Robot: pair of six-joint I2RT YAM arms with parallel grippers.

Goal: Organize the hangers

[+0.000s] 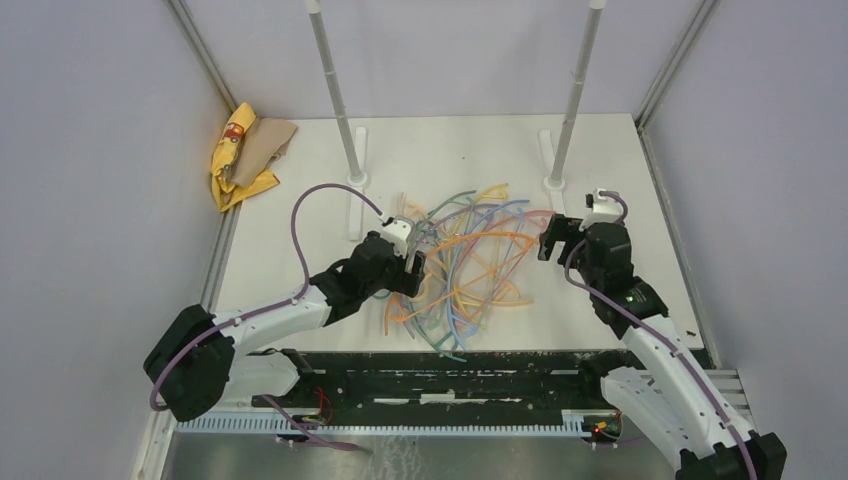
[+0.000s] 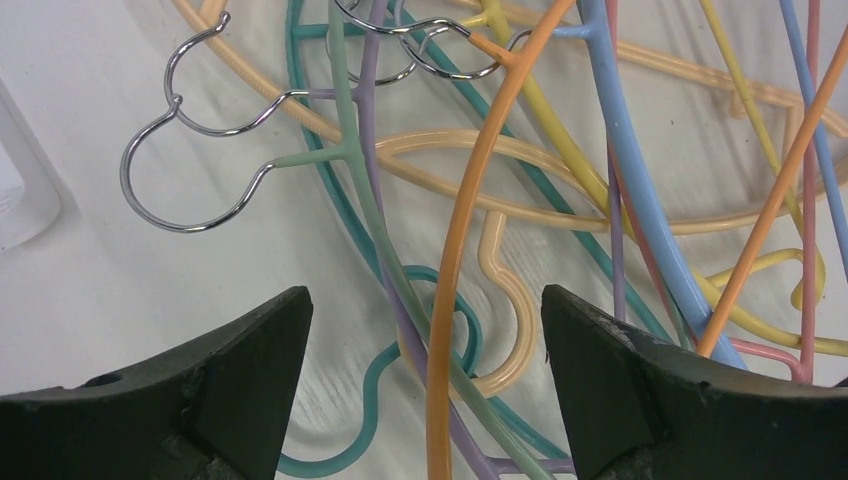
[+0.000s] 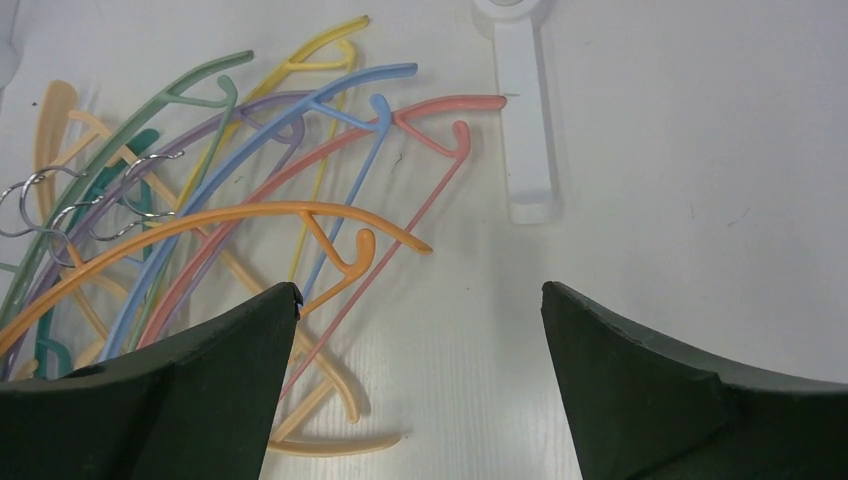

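Top external: hangers [image 1: 478, 240] loose on table [image 1: 450, 150]

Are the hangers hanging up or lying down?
Lying down: the hangers are a tangled heap flat on the table.

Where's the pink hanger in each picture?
Top external: the pink hanger sits at the right edge of the pile.
Left wrist: it is a thin pink line down the far right side.
Right wrist: upper middle, its end beside the white rack foot.
Shared landmark: the orange hanger, arching through all three.
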